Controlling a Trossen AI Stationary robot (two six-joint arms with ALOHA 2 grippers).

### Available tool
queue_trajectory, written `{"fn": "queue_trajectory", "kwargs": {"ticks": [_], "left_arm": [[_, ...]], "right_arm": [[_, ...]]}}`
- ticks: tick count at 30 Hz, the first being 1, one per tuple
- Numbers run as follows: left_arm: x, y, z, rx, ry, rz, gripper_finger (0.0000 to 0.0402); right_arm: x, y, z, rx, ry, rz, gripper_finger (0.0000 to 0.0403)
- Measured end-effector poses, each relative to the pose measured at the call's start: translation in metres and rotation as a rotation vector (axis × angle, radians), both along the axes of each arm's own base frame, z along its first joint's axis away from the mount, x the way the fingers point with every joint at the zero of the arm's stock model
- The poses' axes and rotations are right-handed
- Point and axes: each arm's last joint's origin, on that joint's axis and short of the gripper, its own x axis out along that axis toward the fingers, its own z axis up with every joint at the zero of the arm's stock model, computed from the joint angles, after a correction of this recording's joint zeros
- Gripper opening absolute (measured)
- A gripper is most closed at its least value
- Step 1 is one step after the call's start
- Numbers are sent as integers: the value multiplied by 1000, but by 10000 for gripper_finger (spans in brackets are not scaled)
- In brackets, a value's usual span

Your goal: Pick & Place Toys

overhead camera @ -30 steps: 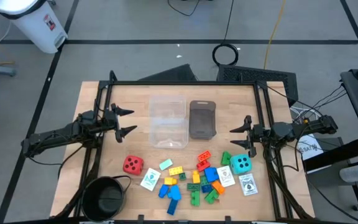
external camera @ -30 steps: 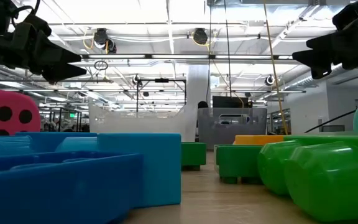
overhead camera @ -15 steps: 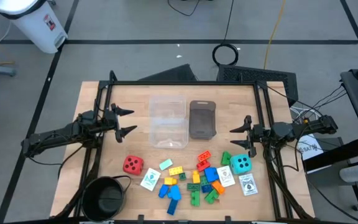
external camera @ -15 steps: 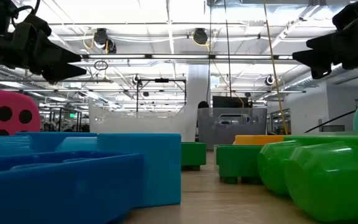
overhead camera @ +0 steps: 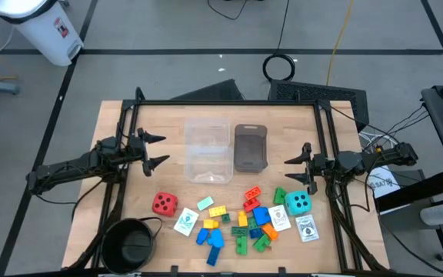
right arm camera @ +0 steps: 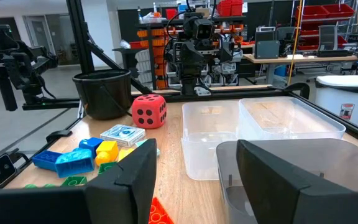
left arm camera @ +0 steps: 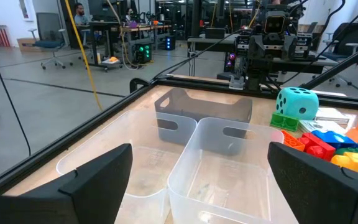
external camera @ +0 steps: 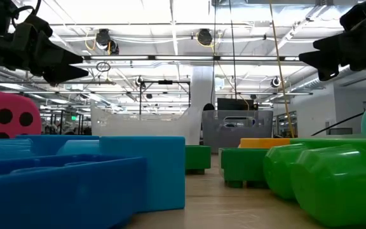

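The toys lie along the table's near half. A red die [overhead camera: 164, 203] rests at the left and a teal die [overhead camera: 298, 202] at the right. Between them is a heap of small bricks [overhead camera: 252, 223] with white green-printed cards [overhead camera: 185, 222] beside it. My left gripper [overhead camera: 158, 151] hovers open at the table's left side, pointing level toward the clear tubs [left arm camera: 210, 168]. My right gripper [overhead camera: 292, 171] hovers open at the right side, facing the grey tray [right arm camera: 303, 168]. Neither has anything between its fingers.
Two clear plastic tubs [overhead camera: 208, 152] and a grey tray [overhead camera: 250, 148] stand side by side at the table's middle. A round black bowl [overhead camera: 128, 245] sits at the near left corner. A black frame [overhead camera: 221, 102] runs round the table's edges.
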Motion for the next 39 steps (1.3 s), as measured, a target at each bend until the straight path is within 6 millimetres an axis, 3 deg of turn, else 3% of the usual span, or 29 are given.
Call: {"fn": "queue_trajectory", "kwargs": {"ticks": [11,16,20,36,39], "left_arm": [[0,0,0,0,0,0,379],[0,0,0,0,0,0,379],[0,0,0,0,0,0,379],[0,0,0,0,0,0,379],[0,0,0,0,0,0,379]], "right_arm": [[0,0,3,12,-30,0,194],[-1,0,19,255,-194,49,194],[-4,0,30,339,-300,71,194],[-7,-1,38,125,-401,25,194],[-8,-4,40,121,-422,-66,194]]}}
